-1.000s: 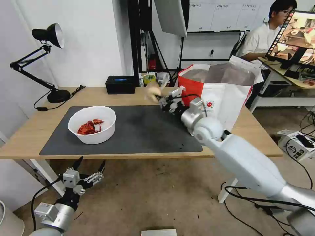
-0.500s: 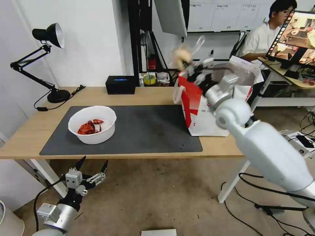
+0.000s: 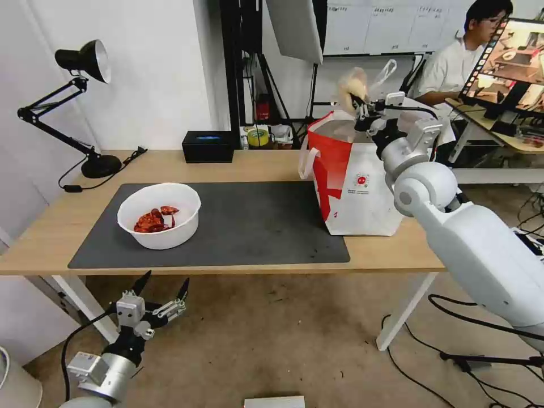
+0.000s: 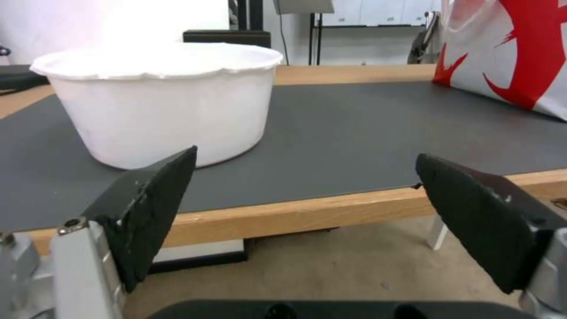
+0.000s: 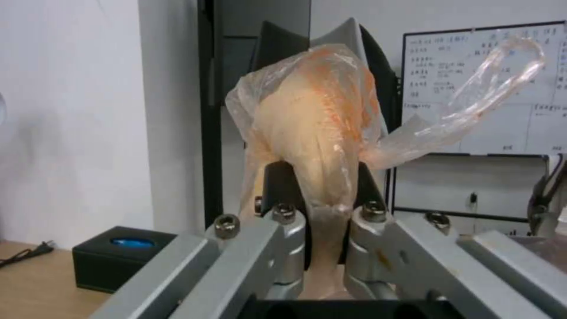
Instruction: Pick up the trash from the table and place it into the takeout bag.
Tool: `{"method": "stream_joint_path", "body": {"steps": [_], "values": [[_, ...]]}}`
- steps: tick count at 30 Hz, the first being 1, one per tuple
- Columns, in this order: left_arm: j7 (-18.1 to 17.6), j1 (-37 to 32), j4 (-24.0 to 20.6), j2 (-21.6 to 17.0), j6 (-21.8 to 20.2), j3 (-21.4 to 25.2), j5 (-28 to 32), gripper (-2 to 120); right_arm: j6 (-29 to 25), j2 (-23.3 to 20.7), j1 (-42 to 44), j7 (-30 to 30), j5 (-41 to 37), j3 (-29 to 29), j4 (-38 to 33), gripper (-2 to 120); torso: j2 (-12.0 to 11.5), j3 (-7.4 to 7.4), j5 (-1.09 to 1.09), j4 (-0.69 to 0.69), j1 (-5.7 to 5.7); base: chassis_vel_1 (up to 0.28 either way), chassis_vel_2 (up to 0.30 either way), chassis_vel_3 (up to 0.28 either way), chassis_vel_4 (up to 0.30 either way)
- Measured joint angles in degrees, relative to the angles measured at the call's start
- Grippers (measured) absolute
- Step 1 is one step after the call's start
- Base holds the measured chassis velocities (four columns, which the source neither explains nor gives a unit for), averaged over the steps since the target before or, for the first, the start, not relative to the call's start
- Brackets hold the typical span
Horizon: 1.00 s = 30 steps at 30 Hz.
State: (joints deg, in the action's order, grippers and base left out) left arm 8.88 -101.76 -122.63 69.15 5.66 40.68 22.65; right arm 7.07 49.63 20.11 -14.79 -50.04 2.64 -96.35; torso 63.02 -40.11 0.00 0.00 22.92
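Clear bag around a beige ball (image 5: 316, 146) pinched in right gripper (image 3: 358, 105) above takeout bag (image 3: 354, 181); left gripper (image 3: 161, 289) wide, idle below counter (image 3: 226, 164) edge.

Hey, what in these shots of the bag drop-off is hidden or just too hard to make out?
- Takeout bag contents: head view, its walls and the right arm block the inside.
- Logo text: head view, too small to read.
- Bowl scraps: left wrist view, hidden behind its wall.
- Right end effector fingertips: right wrist view, covered by the small clear bag.
- Whiteboard writing: right wrist view, too small.
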Motion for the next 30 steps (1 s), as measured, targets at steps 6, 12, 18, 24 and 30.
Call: {"method": "stream_joint_path", "body": {"steps": [6, 12, 18, 24, 30], "values": [[0.1, -0.1, 0.1, 0.1, 0.2, 0.0, 0.0, 100, 0.1, 0.3, 0.8, -0.5, 0.0, -0.1, 0.1, 4, 0.0, 0.00, 0.00, 0.00, 0.00, 0.000, 0.000, 0.000, 0.000], [0.2, 0.0, 0.2, 0.1, 0.2, 0.0, 0.0, 100, 0.1, 0.5, 1.0, -2.5, 0.7, -0.3, 0.2, 8, 0.0, 0.00, 0.00, 0.00, 0.00, 0.000, 0.000, 0.000, 0.000], [0.2, 0.3, 0.3, -0.4, 0.2, 0.0, 0.3, 100, 0.2, 0.5, 1.0, -5.2, 2.9, -0.5, 0.3, 31, 0.0, 0.00, 0.00, 0.00, 0.00, 0.000, 0.000, 0.000, 0.000], [0.2, 0.4, 0.5, -0.5, 0.2, 0.0, 0.4, 100, 1.0, 0.7, 1.2, -6.3, 3.1, -0.5, 0.2, 54, 0.0, 0.00, 0.00, 0.00, 0.00, 0.000, 0.000, 0.000, 0.000], [0.2, 0.4, 0.6, -0.7, 0.2, 0.1, 0.5, 100, 1.6, 0.9, 1.3, -6.9, 3.1, -0.5, 0.2, 75, 0.0, 0.00, 0.00, 0.00, 0.00, 0.000, 0.000, 0.000, 0.000]]}}
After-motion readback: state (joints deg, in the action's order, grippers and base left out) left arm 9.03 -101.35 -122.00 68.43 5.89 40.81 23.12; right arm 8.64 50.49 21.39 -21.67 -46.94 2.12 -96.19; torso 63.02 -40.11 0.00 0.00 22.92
